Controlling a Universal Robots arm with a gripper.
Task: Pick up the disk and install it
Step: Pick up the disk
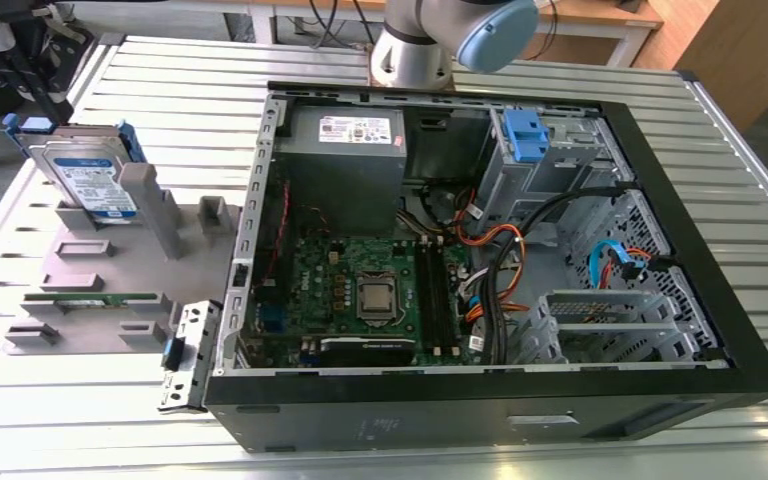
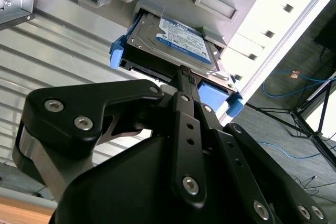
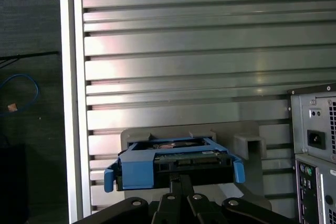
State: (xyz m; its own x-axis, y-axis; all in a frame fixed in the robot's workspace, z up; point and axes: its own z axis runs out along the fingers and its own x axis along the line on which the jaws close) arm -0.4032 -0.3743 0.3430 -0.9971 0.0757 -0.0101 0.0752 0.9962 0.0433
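The disk [image 1: 91, 180] stands upright on its edge in a slot of the grey holder [image 1: 104, 265], on the exterior view's left, beside the open computer case [image 1: 704, 300]. It is silver with a white-and-blue label [image 2: 181, 35] and blue carrier rails [image 3: 142, 171]. In both wrist views my gripper [image 3: 181, 180] hangs over the disk's upper edge, lined up with it and apart from it. The fingers [image 2: 182, 74] sit pressed together with nothing between them.
Inside the case lie a grey power supply [image 1: 344, 140], the motherboard [image 1: 357, 280], loose cables [image 1: 504, 250] and a metal drive cage with a blue bracket [image 1: 524, 135]. The case's rear panel [image 3: 315, 145] stands close to the holder. A ribbed metal table [image 3: 184, 51] lies underneath.
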